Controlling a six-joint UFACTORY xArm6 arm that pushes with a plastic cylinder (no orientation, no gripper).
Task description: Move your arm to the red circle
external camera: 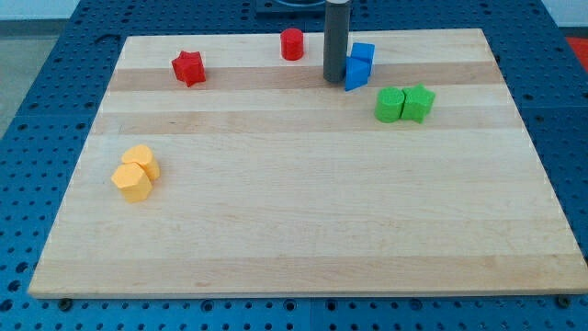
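Observation:
The red circle (291,43), a short red cylinder, stands near the view's top edge of the wooden board, a little left of centre. My tip (334,79) is at the end of the dark rod, to the right of and a little below the red circle, with a gap between them. The tip is right beside the left side of two blue blocks (358,65). A red star block (188,68) lies further to the view's left.
Two green blocks (403,104) sit side by side right of the blue ones. Two yellow blocks (136,173) lie together at the view's left. The wooden board (303,211) rests on a blue perforated table.

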